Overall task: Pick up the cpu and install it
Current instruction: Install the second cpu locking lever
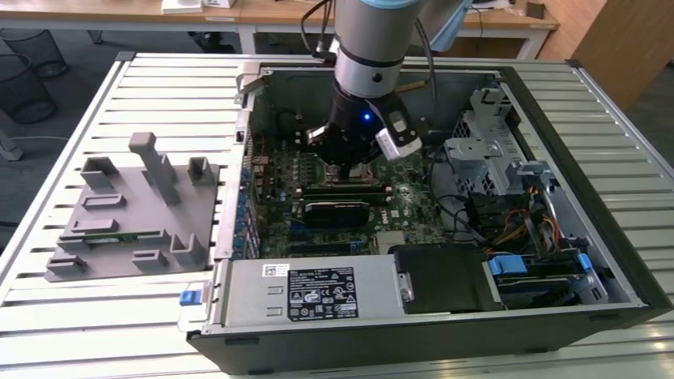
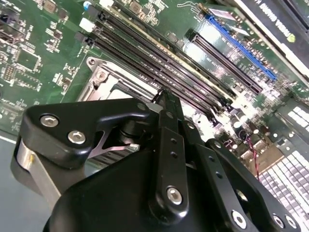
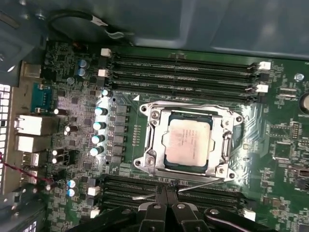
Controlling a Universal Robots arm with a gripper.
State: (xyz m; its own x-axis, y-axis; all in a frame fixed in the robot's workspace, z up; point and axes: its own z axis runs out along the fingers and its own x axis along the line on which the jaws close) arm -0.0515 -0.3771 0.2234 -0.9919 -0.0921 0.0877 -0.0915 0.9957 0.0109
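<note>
Item one, your cpu (image 3: 186, 141): in the first wrist view you see it lying flat in the socket frame (image 3: 189, 140) on the green motherboard (image 3: 270, 145), silvery top up, framed on all sides by the metal bracket, with nothing touching it

Item two, your gripper (image 3: 166, 191): in the first wrist view its two black fingers (image 3: 162, 198) stand pressed together with no gap and nothing between them, the tips just beside the socket frame's edge, over the thin metal lever (image 3: 193, 186) and the nearest memory slots (image 3: 193, 195). In the second wrist view the gripper (image 2: 161, 96) shows from behind, its dark linkage drawn in to a single narrow tip above the socket's corner. In the exterior view you find the gripper (image 1: 350, 170) low inside the open computer case (image 1: 589, 237), over the middle of the board

Item three, surroundings: the case lies on a slatted table (image 1: 84, 300); a grey tray (image 1: 116, 237) with upright holders sits on the table at the exterior view's left, apart from the case, a narrow green memory stick (image 1: 106, 234) lying in it
</note>
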